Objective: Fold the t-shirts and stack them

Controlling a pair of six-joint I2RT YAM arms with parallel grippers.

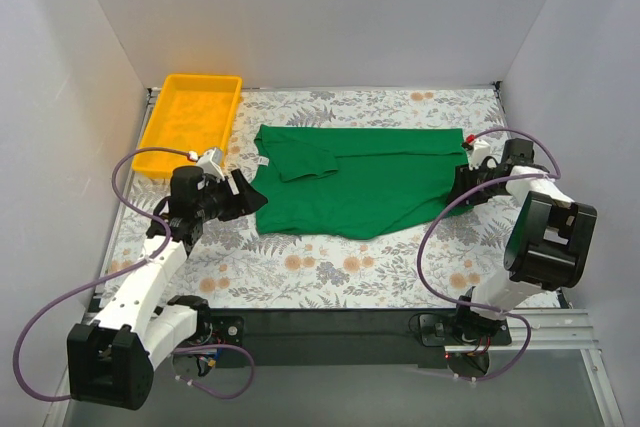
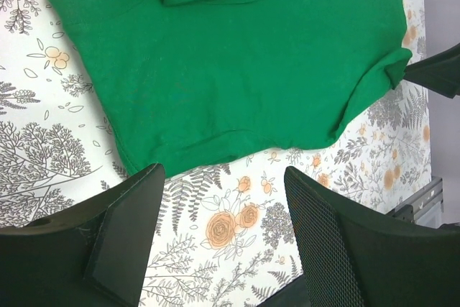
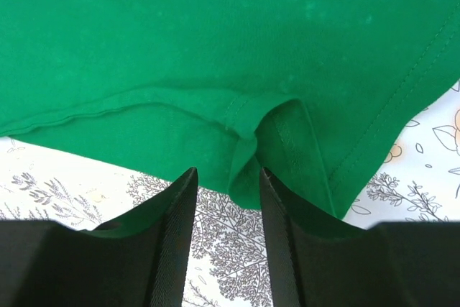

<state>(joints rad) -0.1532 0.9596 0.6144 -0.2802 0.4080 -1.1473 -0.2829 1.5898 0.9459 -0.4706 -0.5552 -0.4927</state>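
Observation:
The green t-shirt [image 1: 360,182] lies mostly flat on the floral table cover, its collar to the left with a white neck label [image 1: 265,160] and one sleeve folded onto the body. My left gripper [image 1: 245,195] is open and empty beside the shirt's left edge. In the left wrist view its jaws [image 2: 223,174] stand wide over bare cover, just short of the shirt [image 2: 230,62]. My right gripper [image 1: 462,190] is at the shirt's right edge. In the right wrist view it [image 3: 226,172] is open, with a puckered fold of the shirt's hem [image 3: 248,156] hanging between the fingertips.
A yellow plastic tray [image 1: 190,122] stands at the back left, beyond the left gripper. White walls close in the left, back and right sides. Floral cover [image 1: 350,267] lies bare in front of the shirt. My right gripper's dark finger shows in the left wrist view [image 2: 438,70].

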